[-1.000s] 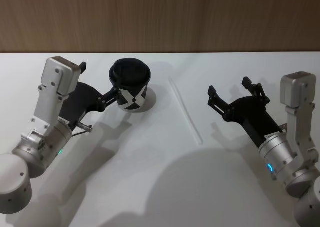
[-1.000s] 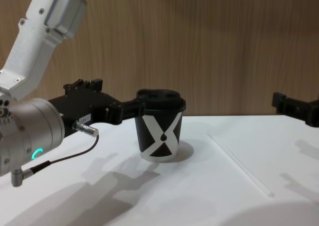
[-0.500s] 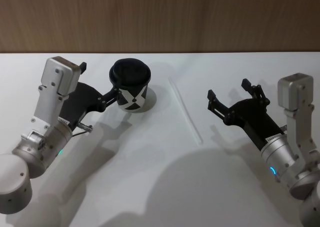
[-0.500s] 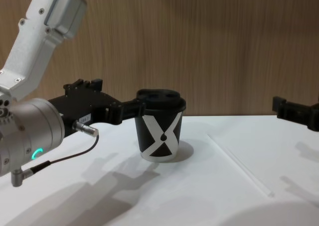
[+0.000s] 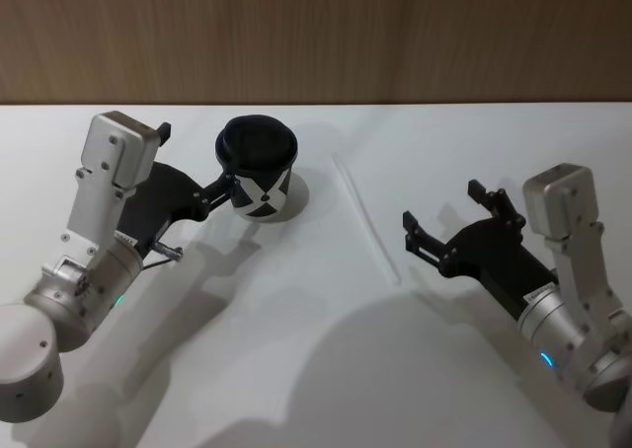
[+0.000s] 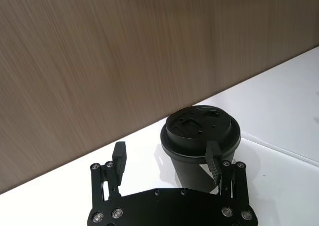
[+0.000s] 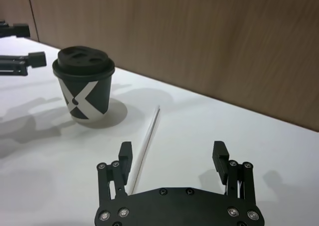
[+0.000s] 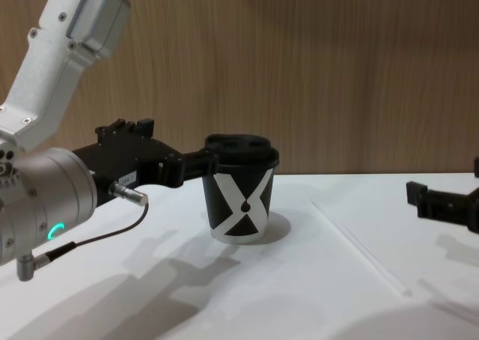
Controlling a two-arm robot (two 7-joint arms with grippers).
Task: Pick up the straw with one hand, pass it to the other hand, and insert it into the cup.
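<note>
A thin pale straw [image 5: 365,216] lies flat on a white table [image 5: 296,369]. Its long axis runs from far to near, slanting slightly right toward its near end. A lidded black cup [image 5: 259,177] with a white X stands upright to the straw's left, well apart from it.

The right gripper [image 5: 440,203] hovers low just right of the straw's near end, its jaws spread wide and holding nothing. It points left and far, and the straw lies just outside its left finger, not between the two. The right arm is the nearer one to the straw and would need to shift slightly left to straddle it.

The left gripper [image 5: 197,157] sits left of the cup, jaws wide and empty, with one fingertip right beside the cup wall.
</note>
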